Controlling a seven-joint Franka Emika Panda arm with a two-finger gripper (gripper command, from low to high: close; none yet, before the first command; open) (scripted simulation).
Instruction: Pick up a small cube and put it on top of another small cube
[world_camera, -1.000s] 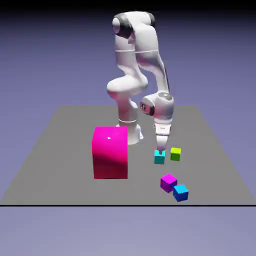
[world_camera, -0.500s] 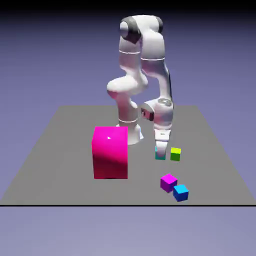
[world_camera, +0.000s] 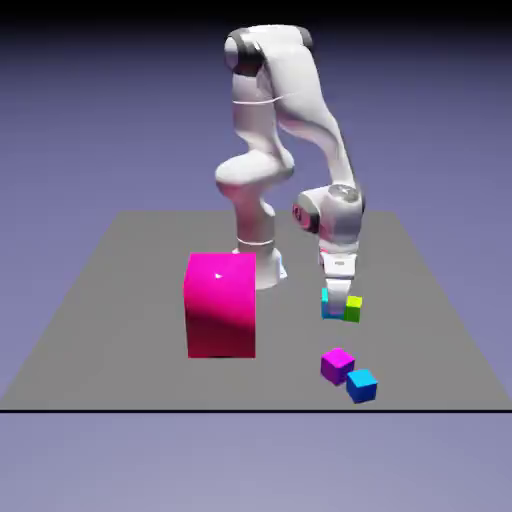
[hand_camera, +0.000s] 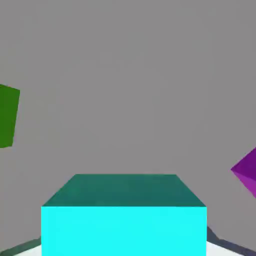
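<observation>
The gripper (world_camera: 338, 293) points straight down and is pinching the cyan cube (world_camera: 329, 305), which sits between its fingers. In the hand view that cyan cube (hand_camera: 124, 220) fills the bottom middle, large and square-on, hiding the finger tips; only pale slivers of the hand show at its lower corners. In the exterior view the cube hangs low over the grey table (world_camera: 120, 300), partly covered by the fingers, and whether it clears the surface cannot be told.

Just beside it, toward the exterior view's right, is the lime-green cube (world_camera: 352, 308), resting on the table; the two look touching or nearly so from this angle. The hand view shows the green cube (hand_camera: 8, 116) at its left edge.

Nearer the camera lie a magenta-purple cube (world_camera: 337, 364) and a deeper blue cube (world_camera: 362, 385), close together and well apart from the held cube. A corner of the purple cube (hand_camera: 246, 171) shows at the hand view's right edge.

A big pink block (world_camera: 220, 304) stands toward the exterior view's left, apart from the gripper. The white arm (world_camera: 285, 150) arches above.
</observation>
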